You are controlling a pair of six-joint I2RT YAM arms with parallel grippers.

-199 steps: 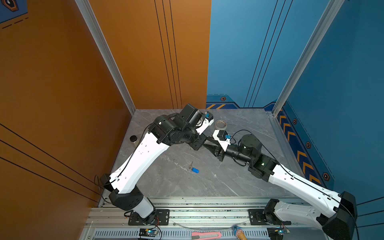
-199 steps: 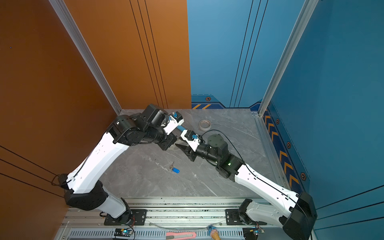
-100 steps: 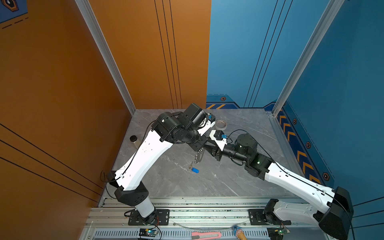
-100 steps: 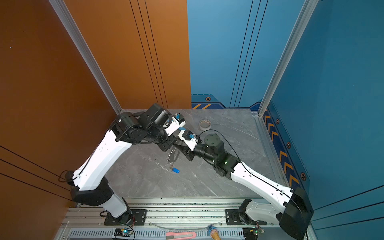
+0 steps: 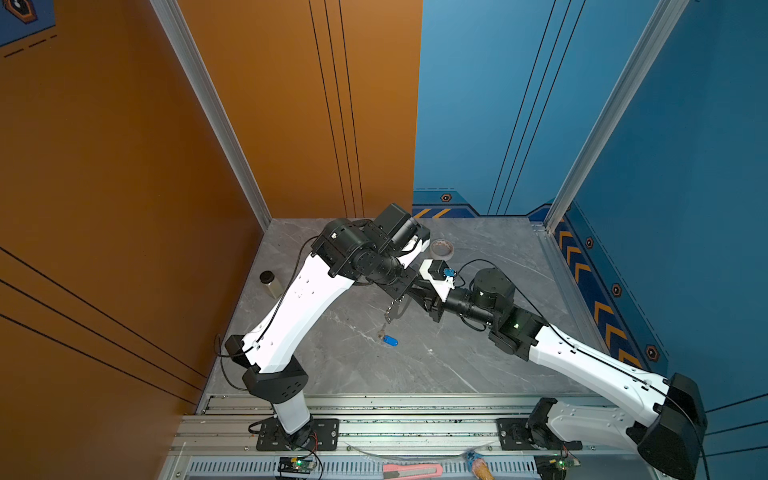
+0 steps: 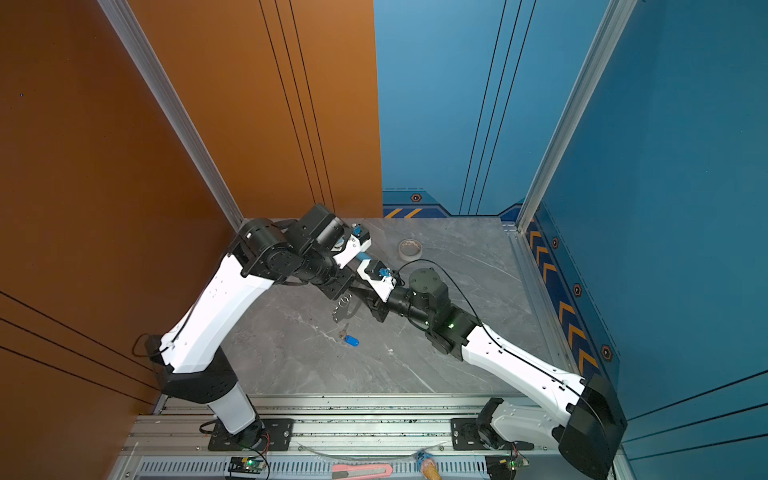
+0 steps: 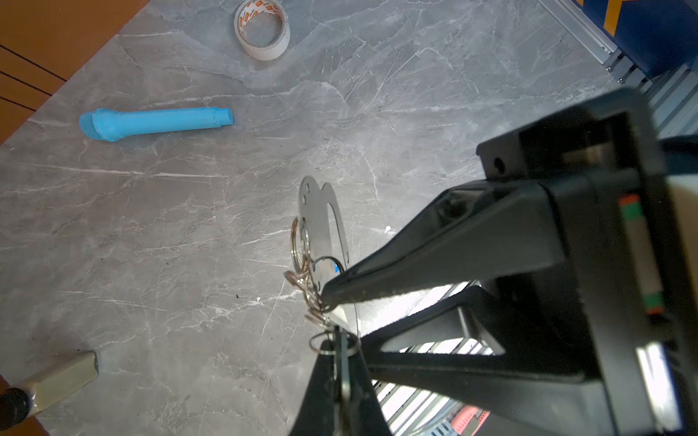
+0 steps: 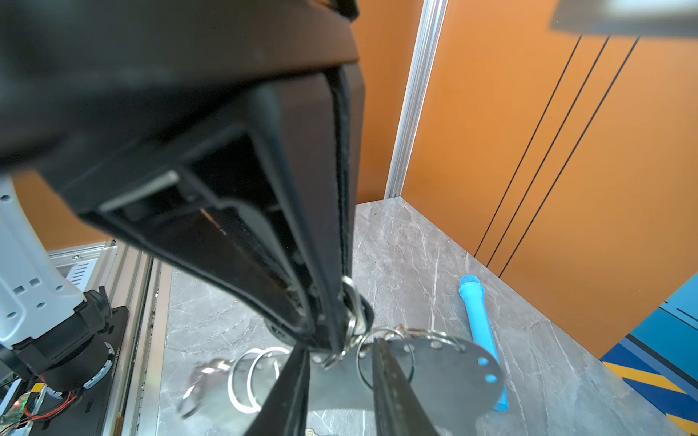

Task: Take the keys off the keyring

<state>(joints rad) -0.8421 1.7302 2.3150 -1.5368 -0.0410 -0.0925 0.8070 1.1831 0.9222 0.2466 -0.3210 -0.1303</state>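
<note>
Overhead, in both top views, the keyring [image 5: 392, 312] is shown held clear of the grey table [image 5: 478, 353] at centre frame. It hangs down-frame from the left gripper [image 5: 401, 297], whose jaws are pressed together on its ring-bearing edge. The right gripper [image 5: 419, 296] is set just beside it on the right and is judged the nearer free hand for the rings. Of the keys [image 5: 388, 340], one with a blue tag is seen lying on the table just below the plate; its label cannot be read. From the left wrist, the plate's long axis [image 7: 321, 226] is shown running from the pinch toward upper centre, with wire rings strung along its left edge, while the right gripper [image 7: 340, 355] is seen entering from the right edge, tips at the ring nearest the pinch. Orange print is carried inside the tape roll [image 7: 260, 30] at upper centre but cannot be read. From the right wrist, the right gripper's jaws [image 8: 340, 362] are seen standing apart at lower centre around a wire ring, with no clamp made out. Whether any key hangs on the rings cannot be told.
</note>
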